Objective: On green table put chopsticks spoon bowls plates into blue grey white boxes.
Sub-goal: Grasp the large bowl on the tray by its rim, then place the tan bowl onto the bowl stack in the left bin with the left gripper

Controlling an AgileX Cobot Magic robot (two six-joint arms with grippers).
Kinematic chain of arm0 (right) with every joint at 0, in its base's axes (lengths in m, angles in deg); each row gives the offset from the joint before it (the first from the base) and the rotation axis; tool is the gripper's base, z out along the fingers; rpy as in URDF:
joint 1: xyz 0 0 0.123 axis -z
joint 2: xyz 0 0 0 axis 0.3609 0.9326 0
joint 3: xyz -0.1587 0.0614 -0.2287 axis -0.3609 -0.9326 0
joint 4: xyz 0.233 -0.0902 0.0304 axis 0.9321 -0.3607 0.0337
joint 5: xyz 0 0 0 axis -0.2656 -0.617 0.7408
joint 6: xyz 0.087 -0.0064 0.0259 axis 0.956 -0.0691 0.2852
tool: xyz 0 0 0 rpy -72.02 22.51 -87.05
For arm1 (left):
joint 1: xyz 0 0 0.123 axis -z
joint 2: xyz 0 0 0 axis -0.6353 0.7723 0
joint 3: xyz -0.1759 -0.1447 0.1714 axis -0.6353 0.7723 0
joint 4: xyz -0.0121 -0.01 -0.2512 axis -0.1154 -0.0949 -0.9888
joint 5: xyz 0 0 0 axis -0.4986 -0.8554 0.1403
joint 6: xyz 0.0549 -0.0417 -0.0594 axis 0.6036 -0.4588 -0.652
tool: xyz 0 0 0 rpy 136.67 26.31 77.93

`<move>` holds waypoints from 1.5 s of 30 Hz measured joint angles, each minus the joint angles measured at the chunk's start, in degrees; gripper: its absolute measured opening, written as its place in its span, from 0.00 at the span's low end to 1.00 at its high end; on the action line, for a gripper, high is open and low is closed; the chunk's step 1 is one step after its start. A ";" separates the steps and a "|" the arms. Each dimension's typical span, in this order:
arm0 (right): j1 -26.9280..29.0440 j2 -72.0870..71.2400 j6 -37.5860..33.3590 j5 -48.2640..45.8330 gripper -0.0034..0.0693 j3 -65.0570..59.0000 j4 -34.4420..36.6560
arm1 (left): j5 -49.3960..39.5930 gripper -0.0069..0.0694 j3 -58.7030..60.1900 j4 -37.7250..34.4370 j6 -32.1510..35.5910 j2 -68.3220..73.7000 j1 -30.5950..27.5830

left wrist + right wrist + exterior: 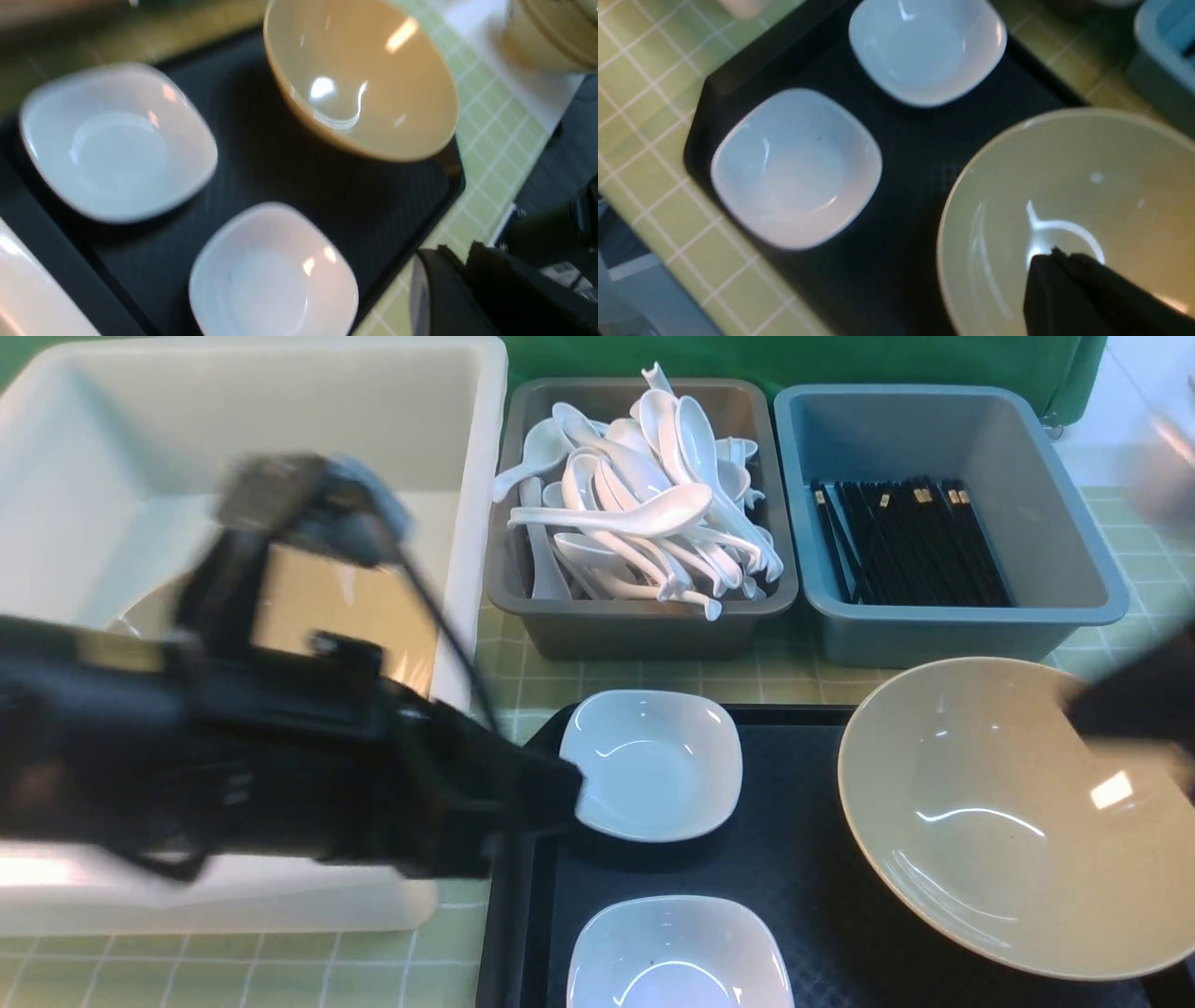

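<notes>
The right gripper point(1057, 280) is clenched over the inside of the tan bowl point(980, 803), which rests on the black tray point(803, 887) beside the far plate point(653, 765) and the near plate point(677, 957). The left gripper point(551, 798) (badly blurred) is at the far plate's edge; it is almost closed; opening or closing, I cannot tell.

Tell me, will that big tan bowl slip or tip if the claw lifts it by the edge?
Probably slippery: the tan bowl looks glossy, with bright reflections. It's wide and shallow, so held by one edge it may tilt.
</notes>
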 joint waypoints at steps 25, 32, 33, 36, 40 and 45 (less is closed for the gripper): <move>0.00 -20.51 14.20 -0.01 0.08 -12.71 0.07 | -4.61 0.74 -47.52 6.36 -14.20 61.93 12.89; 0.00 -22.18 14.20 -0.19 0.08 -12.71 -0.16 | -6.67 0.17 -52.58 6.83 -15.23 65.14 12.78; 0.00 -22.18 14.20 -0.14 0.08 -12.71 -0.16 | -7.14 0.13 -53.13 6.84 -15.23 65.14 12.71; 0.00 -22.31 12.92 0.27 0.08 -12.71 -0.16 | -9.76 0.11 -54.49 7.06 -14.77 64.44 12.65; 0.00 -22.33 9.08 2.39 0.09 -12.51 0.08 | -12.91 0.11 -54.74 9.21 -14.03 60.48 11.98; 0.00 -22.17 -0.17 6.30 0.10 -9.82 4.35 | -17.47 0.11 -54.89 10.20 -13.69 50.03 6.27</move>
